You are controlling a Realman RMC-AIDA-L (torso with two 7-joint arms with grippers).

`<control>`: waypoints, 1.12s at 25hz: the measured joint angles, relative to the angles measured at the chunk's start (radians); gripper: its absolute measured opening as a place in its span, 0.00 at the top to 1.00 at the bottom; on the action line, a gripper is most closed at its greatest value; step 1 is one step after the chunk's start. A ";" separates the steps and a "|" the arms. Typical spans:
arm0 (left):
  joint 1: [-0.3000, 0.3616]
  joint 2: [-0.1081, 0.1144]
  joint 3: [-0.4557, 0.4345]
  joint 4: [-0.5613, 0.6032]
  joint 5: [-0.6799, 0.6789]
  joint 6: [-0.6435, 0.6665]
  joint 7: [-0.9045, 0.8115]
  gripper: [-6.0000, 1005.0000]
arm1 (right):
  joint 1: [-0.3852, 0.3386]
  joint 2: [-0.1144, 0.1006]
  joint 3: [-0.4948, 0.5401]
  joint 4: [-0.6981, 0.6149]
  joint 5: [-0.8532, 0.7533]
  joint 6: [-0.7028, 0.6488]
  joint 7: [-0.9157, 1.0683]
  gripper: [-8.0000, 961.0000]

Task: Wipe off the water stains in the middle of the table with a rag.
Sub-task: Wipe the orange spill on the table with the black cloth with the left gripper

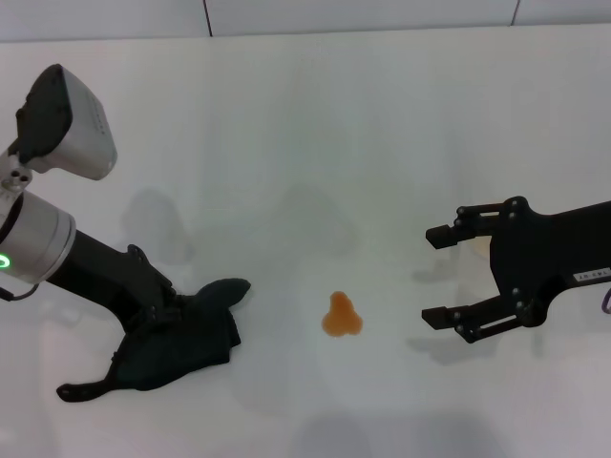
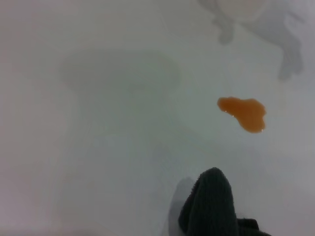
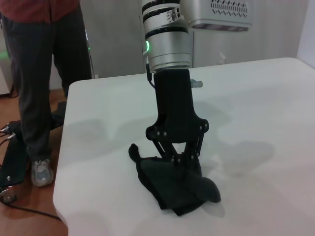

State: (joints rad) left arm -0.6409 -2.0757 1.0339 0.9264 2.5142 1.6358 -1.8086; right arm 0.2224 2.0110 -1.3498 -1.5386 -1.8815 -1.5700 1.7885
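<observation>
Pressing down near the left part of the table's (image 1: 382, 114) front edge, my left gripper (image 1: 170, 320) has its fingers clenched on the rag (image 1: 181, 348), pinning the dark cloth flat against the white top. The rag lies crumpled under and around the fingertips, with one rounded fold (image 1: 227, 292) reaching out toward the middle of the table and a thin tail (image 1: 81, 388) trailing back toward the front left corner. From my right wrist camera I can see the left gripper (image 3: 177, 160) standing almost upright over the rag (image 3: 172, 189), its linkage drawn in over the cloth close to the table's left edge (image 3: 61, 162).

The water stains (image 1: 341, 316) sit as one small orange blot with a lobed outline, about midway along the front half of the table, near the rag's rounded fold but not touching it. My left wrist camera shows the same blot (image 2: 244, 113) on bare white table with the tip of the rag (image 2: 209, 204) apart from it.

My right gripper (image 1: 436, 277) hangs over the right side of the table, level with the blot and well apart from it, fingers spread wide and holding nothing.

A person (image 3: 44, 73) stands on the floor beyond the table's left edge.
</observation>
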 joint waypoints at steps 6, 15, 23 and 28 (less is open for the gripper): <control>-0.018 0.000 0.002 -0.005 0.005 0.004 0.000 0.89 | 0.000 0.000 -0.001 0.000 -0.001 0.004 0.000 0.11; -0.136 -0.005 0.045 -0.100 -0.054 -0.065 0.024 0.89 | 0.004 0.000 0.006 0.010 -0.002 0.010 -0.006 0.11; -0.214 -0.006 0.223 -0.127 -0.191 -0.136 0.033 0.89 | 0.005 0.000 0.003 0.015 -0.008 0.016 -0.004 0.11; -0.235 -0.008 0.363 -0.128 -0.272 -0.182 0.028 0.89 | 0.004 0.000 0.000 0.020 -0.010 0.016 -0.002 0.11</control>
State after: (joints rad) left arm -0.8758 -2.0841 1.3966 0.7982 2.2421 1.4543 -1.7810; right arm 0.2260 2.0110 -1.3494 -1.5188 -1.8912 -1.5537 1.7864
